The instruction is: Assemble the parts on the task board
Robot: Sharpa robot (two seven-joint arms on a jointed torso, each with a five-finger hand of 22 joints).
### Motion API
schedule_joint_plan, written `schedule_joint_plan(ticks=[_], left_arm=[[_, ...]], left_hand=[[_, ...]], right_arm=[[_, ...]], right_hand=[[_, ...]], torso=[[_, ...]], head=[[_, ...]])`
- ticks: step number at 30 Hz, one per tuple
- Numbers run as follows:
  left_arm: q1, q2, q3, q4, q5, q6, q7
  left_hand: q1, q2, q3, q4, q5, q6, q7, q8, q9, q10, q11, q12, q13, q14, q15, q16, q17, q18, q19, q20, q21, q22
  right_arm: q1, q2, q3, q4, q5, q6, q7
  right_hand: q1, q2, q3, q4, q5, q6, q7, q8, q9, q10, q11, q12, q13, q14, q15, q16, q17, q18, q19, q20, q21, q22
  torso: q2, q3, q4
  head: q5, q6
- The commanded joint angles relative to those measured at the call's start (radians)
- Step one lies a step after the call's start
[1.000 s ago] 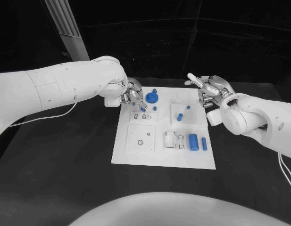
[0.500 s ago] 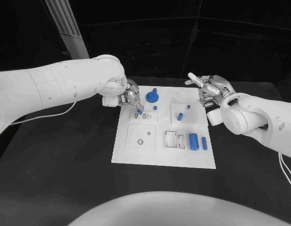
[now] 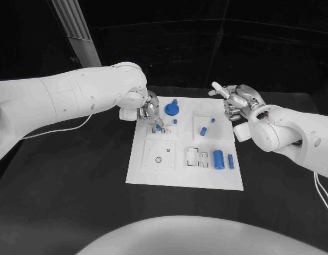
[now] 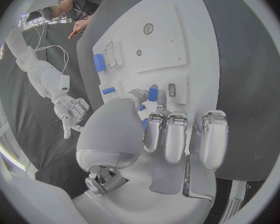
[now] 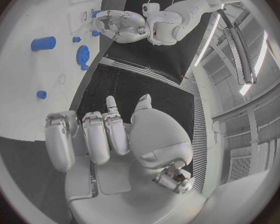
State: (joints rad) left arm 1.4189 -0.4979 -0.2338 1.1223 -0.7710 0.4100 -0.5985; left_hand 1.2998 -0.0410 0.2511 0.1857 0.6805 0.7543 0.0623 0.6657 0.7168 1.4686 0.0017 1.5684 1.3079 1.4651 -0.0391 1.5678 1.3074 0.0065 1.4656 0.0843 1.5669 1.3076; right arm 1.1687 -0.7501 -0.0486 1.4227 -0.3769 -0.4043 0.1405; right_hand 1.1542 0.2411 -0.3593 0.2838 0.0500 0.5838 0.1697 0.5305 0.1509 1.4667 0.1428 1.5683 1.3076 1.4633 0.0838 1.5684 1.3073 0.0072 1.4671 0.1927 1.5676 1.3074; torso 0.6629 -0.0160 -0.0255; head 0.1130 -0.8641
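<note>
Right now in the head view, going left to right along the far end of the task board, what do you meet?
Left hand → blue gear → small blue peg → right hand. The left hand pinches a small blue part over the task board; the right hand holds nothing, fingers apart.

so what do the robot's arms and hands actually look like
Both arms are thick, rounded white shells with smooth bulbous joints. A thin pale cable loops from the left arm, and another hangs beside the right arm. Each ends in a silver metallic hand: the left hand and right hand have segmented fingers with grey pads and a smooth rounded pale grey palm housing.
</note>
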Motion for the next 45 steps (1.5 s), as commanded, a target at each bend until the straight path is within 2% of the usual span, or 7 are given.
schedule_joint_plan(ticks=[1, 15, 38, 45], left_arm=[[0.000, 0.005, 0.000, -0.005, 0.006, 0.004, -0.020], [-0.010, 0.029, 0.001, -0.035, 0.006, 0.007, -0.003], [-0.016, 0.048, 0.001, -0.058, 0.006, 0.016, 0.002], [-0.019, 0.052, 0.001, -0.065, 0.006, 0.017, 0.001]], left_hand=[[0.007, 0.002, 0.016, -0.010, -0.006, 0.017, -0.008, -0.001, 0.039, 0.102, -0.006, 0.002, 0.263, 0.106, -0.008, 0.003, 0.263, -0.007, 0.105, -0.002, 0.004, 0.263], [0.009, 0.003, 0.025, -0.014, -0.014, 0.015, -0.008, -0.003, 0.044, 0.102, -0.006, 0.002, 0.263, 0.106, -0.008, 0.003, 0.263, -0.007, 0.105, -0.001, 0.004, 0.263], [0.004, 0.007, 0.037, -0.013, -0.034, 0.012, -0.005, -0.006, 0.052, 0.102, -0.004, 0.002, 0.263, 0.106, -0.006, 0.003, 0.263, -0.007, 0.105, 0.002, 0.004, 0.263], [0.003, 0.007, 0.039, -0.013, -0.039, 0.011, -0.005, -0.007, 0.054, 0.102, -0.003, 0.002, 0.263, 0.106, -0.006, 0.003, 0.263, -0.007, 0.105, 0.003, 0.004, 0.263]], right_arm=[[0.002, 0.001, 0.001, 0.001, -0.002, 0.003, 0.004], [0.002, 0.003, 0.001, 0.001, -0.003, 0.005, 0.005], [0.002, 0.004, 0.001, 0.004, -0.003, 0.007, 0.003], [0.002, 0.003, 0.001, 0.006, -0.003, 0.008, 0.003]], right_hand=[[0.010, -0.001, 0.004, 0.001, 0.007, -0.003, 0.043, 0.003, -0.001, 0.104, -0.004, 0.003, 0.263, 0.107, -0.006, 0.002, 0.263, -0.007, 0.104, -0.007, 0.003, 0.263], [0.010, -0.001, 0.004, 0.001, 0.007, -0.003, 0.043, 0.003, -0.001, 0.104, -0.004, 0.003, 0.263, 0.107, -0.006, 0.002, 0.263, -0.007, 0.104, -0.007, 0.003, 0.263], [0.012, -0.001, 0.004, 0.002, 0.006, -0.004, 0.043, 0.003, -0.002, 0.104, -0.004, 0.003, 0.263, 0.107, -0.006, 0.002, 0.263, -0.007, 0.104, -0.007, 0.003, 0.263], [0.012, -0.001, 0.004, 0.002, 0.006, -0.004, 0.043, 0.003, -0.002, 0.104, -0.004, 0.003, 0.263, 0.107, -0.006, 0.002, 0.263, -0.007, 0.104, -0.007, 0.003, 0.263]], torso=[[0.000, -0.0002, 0.0001], [-0.001, 0.0005, -0.0002], [-0.001, -0.0004, -0.0002], [0.000, 0.0003, 0.0003]], head=[[-0.002, -0.001], [-0.002, -0.002], [-0.005, -0.006], [-0.006, -0.007]])
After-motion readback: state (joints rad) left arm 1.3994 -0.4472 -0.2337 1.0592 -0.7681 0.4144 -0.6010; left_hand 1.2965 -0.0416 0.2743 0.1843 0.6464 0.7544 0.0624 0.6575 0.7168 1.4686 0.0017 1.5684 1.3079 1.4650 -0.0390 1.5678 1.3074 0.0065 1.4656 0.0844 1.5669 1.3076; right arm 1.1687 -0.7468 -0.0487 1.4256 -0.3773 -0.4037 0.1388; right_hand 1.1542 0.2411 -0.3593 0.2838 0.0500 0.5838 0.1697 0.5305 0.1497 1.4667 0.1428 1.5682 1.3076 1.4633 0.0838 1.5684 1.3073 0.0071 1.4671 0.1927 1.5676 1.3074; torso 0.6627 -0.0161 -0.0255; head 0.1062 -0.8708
